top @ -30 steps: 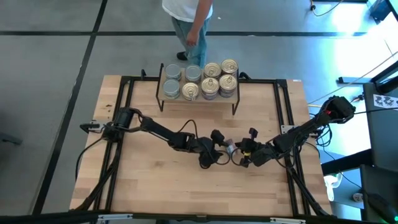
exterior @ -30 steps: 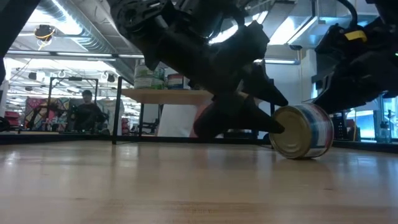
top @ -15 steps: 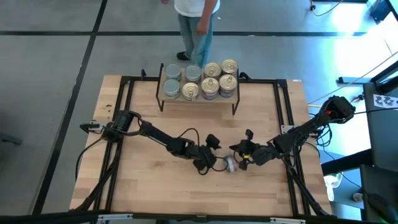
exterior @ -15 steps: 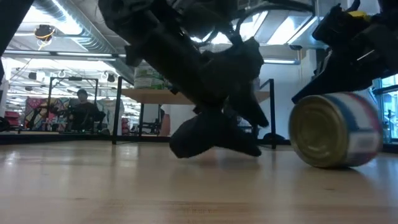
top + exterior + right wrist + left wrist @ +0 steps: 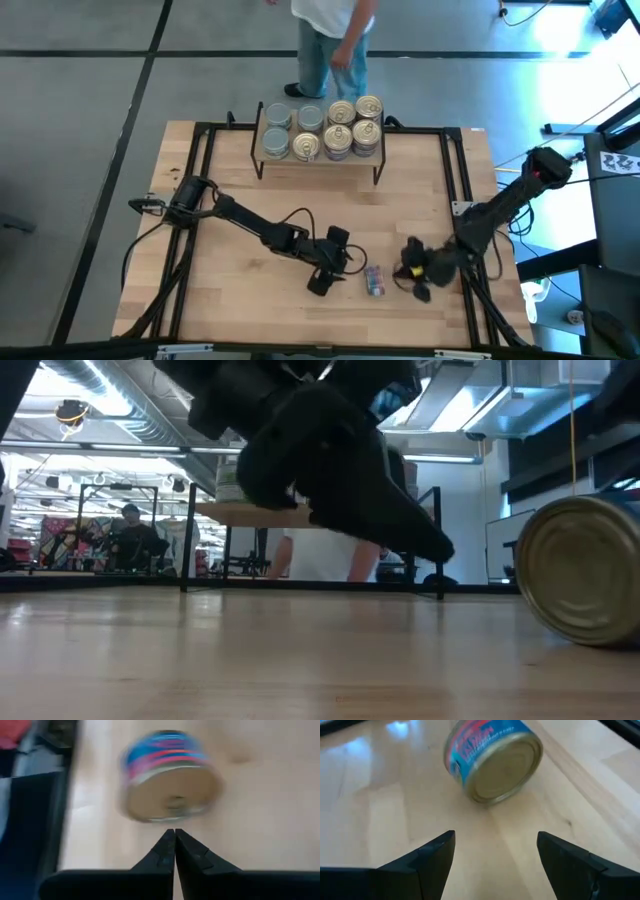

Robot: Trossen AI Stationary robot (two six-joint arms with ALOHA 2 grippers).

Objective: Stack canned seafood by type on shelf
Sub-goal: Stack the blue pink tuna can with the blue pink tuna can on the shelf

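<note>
Can (image 5: 374, 281) rolled nearer, left gripper (image 5: 322, 280) open beside it

No text is readable. The can (image 5: 492, 760) lying on its side has a blue and red label with white letters, but they are too blurred to read.

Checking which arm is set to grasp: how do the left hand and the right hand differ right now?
The left hand has its fingers spread open; the right hand has its fingers pressed shut. In the high view the left hand sits to the left of the loose can, the right hand to its right. Both hold nothing, and both wrist views show the can lying on its side on the table.
</note>
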